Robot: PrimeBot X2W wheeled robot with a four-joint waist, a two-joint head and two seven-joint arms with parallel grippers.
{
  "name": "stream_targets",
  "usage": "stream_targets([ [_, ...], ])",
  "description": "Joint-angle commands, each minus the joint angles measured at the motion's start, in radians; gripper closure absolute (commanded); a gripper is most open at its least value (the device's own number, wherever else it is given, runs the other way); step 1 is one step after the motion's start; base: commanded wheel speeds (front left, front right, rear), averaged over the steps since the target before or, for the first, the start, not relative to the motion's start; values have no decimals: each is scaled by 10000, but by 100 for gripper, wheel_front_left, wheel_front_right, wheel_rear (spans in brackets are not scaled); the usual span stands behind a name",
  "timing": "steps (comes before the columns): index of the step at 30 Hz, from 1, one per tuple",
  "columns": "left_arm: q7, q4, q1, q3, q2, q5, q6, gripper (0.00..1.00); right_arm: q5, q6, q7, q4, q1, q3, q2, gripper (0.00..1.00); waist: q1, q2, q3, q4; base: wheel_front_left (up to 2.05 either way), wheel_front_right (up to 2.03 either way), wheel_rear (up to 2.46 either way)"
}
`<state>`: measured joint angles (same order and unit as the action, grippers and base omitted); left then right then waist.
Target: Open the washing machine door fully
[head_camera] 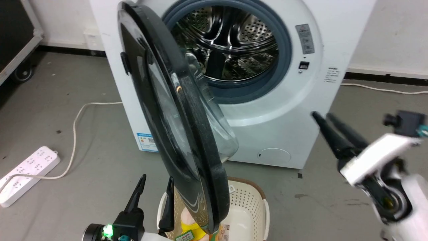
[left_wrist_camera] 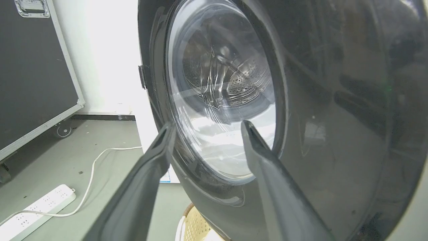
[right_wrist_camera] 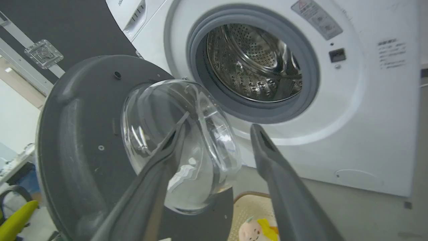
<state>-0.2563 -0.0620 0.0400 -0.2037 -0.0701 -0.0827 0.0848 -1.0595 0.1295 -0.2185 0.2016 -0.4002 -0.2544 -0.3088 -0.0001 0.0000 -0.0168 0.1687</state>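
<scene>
**Washing machine door [head_camera: 157,110] stands partly open, edge-on to the head camera, with neither gripper holding it.**

A white power strip [head_camera: 26,172] lies on the floor at the far left, with its cable [head_camera: 75,134] curving towards the machine. At the lower left, the left gripper [head_camera: 157,177] points up with its fingers spread wide and empty, just beside the door's glossy outer face. Whether they touch it cannot be told. The door hangs from the machine's left side. Its clear glass bowl faces the opening and its lower rim is above a cream basket [head_camera: 249,204]. Behind it the steel drum [head_camera: 230,40] is exposed. At the right, the blurred right gripper [head_camera: 321,115] is well apart from the door. Its wrist view shows the fingers [right_wrist_camera: 267,157] parted wide and holding nothing.
</scene>
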Motion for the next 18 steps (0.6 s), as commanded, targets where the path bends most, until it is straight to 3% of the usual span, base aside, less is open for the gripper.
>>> stream_targets([
  [1, -55, 63, 97, 101, 28, -44, -61, 0, 1265, 12, 1130, -406, 558, -2, -444, 0, 1, 0, -70, -152, 0, 0, 0],
  [2, -55, 63, 97, 101, 28, -44, -61, 0, 1265, 12, 1130, -406, 558, -2, -444, 0, 1, 0, -70, -152, 0, 0, 0],
  [3, -55, 94, 130, 178, 26, -60, -135, 0, 2584, 12, 2268, -551, 953, 260, -682, 0, 1, 0, -108, -249, 0, 0, 0],
  [4, -55, 94, 130, 178, 26, -60, -135, 0, 2584, 12, 2268, -551, 953, 260, -682, 0, 1, 0, -108, -249, 0, 0, 0],
  [8, -55, 158, 259, 300, 31, -48, -236, 0, 5429, 12, 3974, -694, 1884, 1193, -607, 0, 1, 0, -200, -409, 0, 0, 0],
  [12, -55, 234, 392, 384, 42, -17, -307, 0, 7487, 12, 4482, -1314, 3102, 2085, 212, 0, 1, 0, -240, -522, 0, 0, 0],
  [18, -55, 235, 467, 433, 67, 36, -422, 0, 9066, 12, 4750, -2138, 4780, 2444, 1365, 0, 1, 0, -166, -681, 0, 0, 0],
])
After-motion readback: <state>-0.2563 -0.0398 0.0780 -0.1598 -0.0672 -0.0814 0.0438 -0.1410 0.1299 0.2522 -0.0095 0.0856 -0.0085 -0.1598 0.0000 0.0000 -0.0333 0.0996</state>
